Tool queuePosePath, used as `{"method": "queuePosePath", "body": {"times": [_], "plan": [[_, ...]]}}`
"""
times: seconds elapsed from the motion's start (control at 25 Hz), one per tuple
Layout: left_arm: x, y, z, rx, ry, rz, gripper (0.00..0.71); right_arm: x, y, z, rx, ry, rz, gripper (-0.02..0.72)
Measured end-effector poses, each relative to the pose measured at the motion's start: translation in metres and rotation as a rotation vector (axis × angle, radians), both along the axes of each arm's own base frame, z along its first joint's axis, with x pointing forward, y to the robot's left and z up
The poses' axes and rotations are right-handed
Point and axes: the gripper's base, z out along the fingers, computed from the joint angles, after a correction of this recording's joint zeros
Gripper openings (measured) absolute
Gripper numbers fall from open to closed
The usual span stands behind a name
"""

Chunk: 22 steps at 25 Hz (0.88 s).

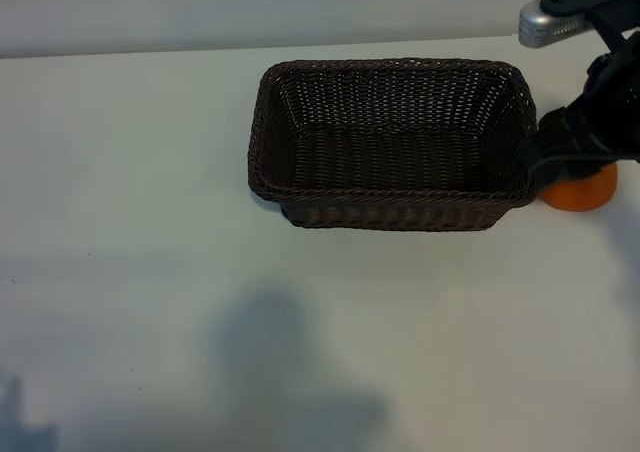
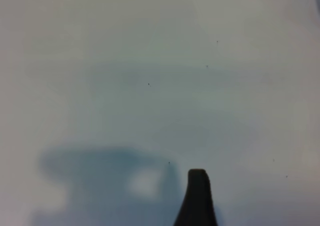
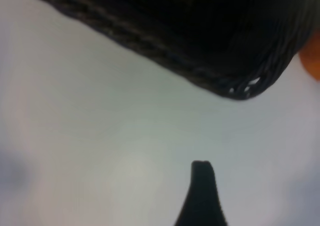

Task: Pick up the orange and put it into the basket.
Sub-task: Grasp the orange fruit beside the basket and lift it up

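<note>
The dark-brown wicker basket [image 1: 390, 207] stands empty in the middle of the white table. The orange [image 1: 580, 196] rests on the table just off the basket's right end, its upper part hidden by my right gripper [image 1: 566, 154], which hangs right over it, beside the basket's right rim. In the right wrist view, one dark fingertip [image 3: 201, 171] stands over bare table with nothing against it; the basket's corner [image 3: 235, 86] and a sliver of the orange [image 3: 312, 61] lie beyond. The left wrist view shows one fingertip [image 2: 198, 183] of the left gripper over bare table, holding nothing.
The table's far edge [image 1: 150, 52] runs along the back. The right arm's silver link [image 1: 548, 22] juts in at the top right. Shadows fall on the table at the front left [image 1: 280, 352].
</note>
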Motion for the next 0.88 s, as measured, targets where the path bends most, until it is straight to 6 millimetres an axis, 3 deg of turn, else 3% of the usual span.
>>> {"method": "queuePosePath", "body": {"times": [0.64, 0.88], "plan": [[0.004, 0.000, 0.006, 0.003, -0.073, 0.000, 0.594, 0.012, -0.010, 0.004, -0.082, -0.133, -0.097, 0.535], [0.005, 0.000, -0.003, -0.001, -0.019, 0.000, 0.594, 0.013, -0.010, 0.004, -0.075, -0.144, -0.106, 0.535]]}}
